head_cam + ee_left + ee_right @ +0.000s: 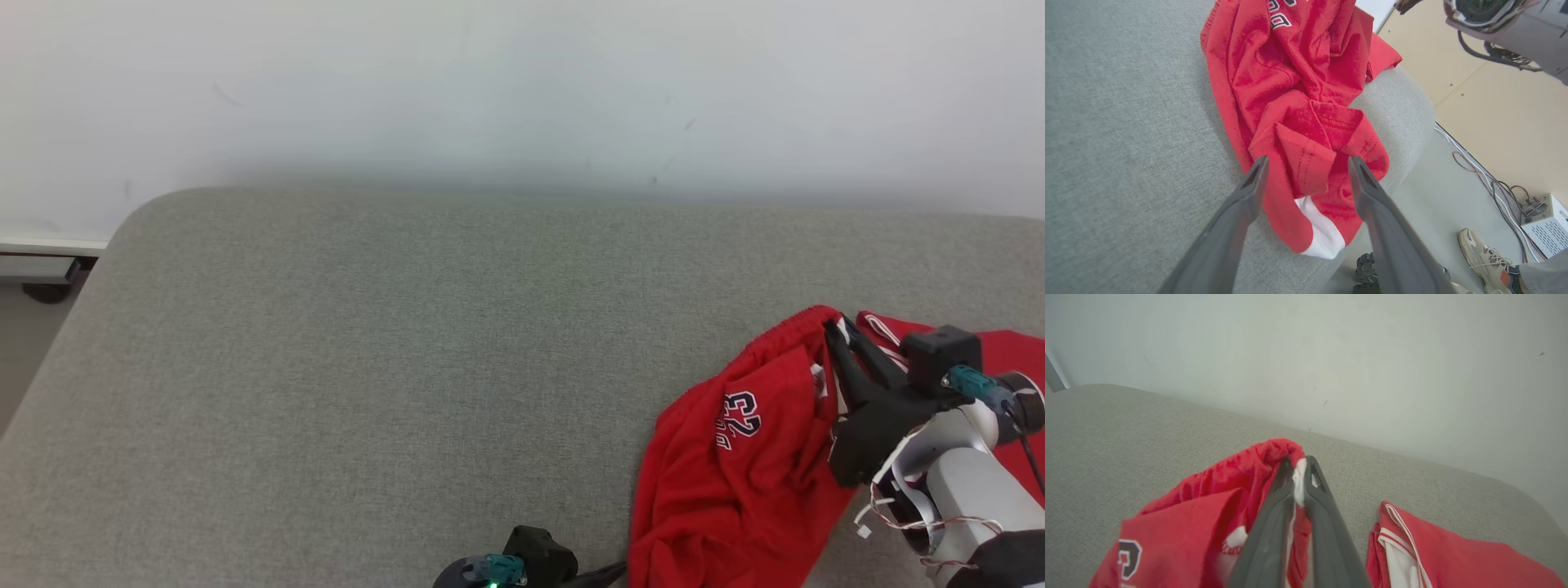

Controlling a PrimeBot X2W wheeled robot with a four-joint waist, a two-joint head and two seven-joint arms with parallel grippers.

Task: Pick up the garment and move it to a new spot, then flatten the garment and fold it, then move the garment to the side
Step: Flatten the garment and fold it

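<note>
A grey upholstered surface [367, 367] spans the head view. The red garment [735, 465] lies bunched at its lower right, and in the left wrist view one end spills over the padded edge. Right of centre, the right gripper [839, 325] is clamped on the garment's gathered waistband [1274, 451]. The left gripper [1308, 160] hangs spread wide, grasping nothing, its fingers straddling a folded hem [1290, 155]. The lift likely goes best if the left closes on that hem first, then both arms rise together so the cloth comes up spread rather than knotted.
</note>
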